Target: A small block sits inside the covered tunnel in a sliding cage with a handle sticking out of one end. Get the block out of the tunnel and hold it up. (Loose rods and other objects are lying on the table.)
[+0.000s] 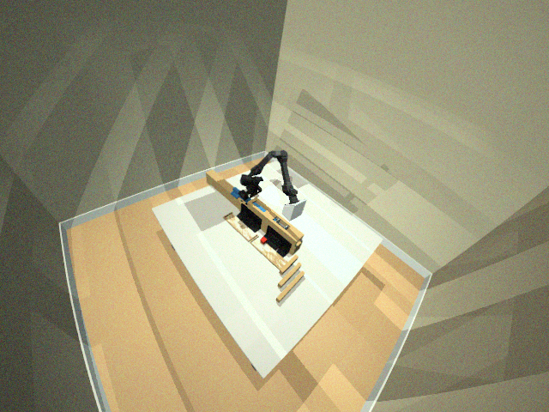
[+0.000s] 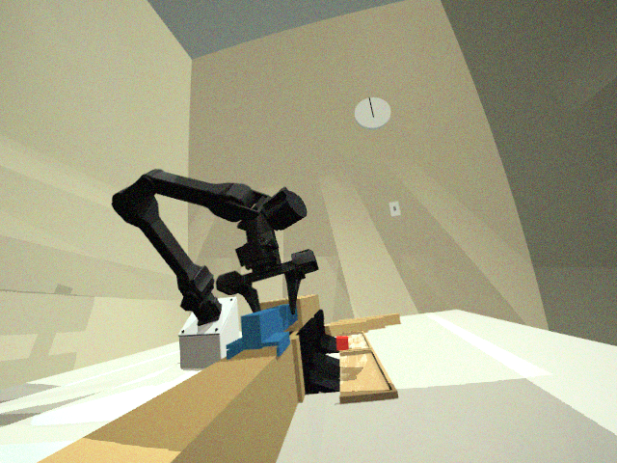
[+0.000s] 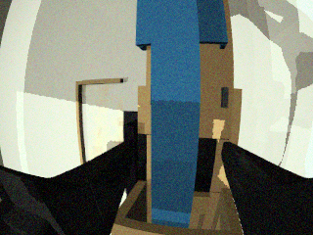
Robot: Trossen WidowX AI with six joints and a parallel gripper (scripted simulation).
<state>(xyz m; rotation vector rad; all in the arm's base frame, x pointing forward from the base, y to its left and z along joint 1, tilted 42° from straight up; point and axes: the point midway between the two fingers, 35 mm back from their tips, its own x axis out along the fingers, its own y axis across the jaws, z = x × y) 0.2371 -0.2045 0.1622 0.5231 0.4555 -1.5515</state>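
Long housing (image 1: 270, 215) (image 2: 239, 383): smooth, wood-like; blue handle (image 2: 266, 323) (image 3: 175, 132): matt, plastic-looking; desk (image 1: 230, 275) (image 2: 448, 348): smooth, pale.

The small block (image 1: 263, 239) (image 2: 342, 342) is red; the handle (image 2: 263, 326) (image 3: 175, 132) is blue. The shallow tray (image 1: 268, 250) (image 2: 368, 396) looks tan, perhaps with streaky wood grain inside.

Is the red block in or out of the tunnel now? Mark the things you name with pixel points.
Out: the red block (image 1: 263, 239) (image 2: 342, 342) sits in the open, at the tray (image 1: 271, 253) (image 2: 368, 396) beside the tunnel.
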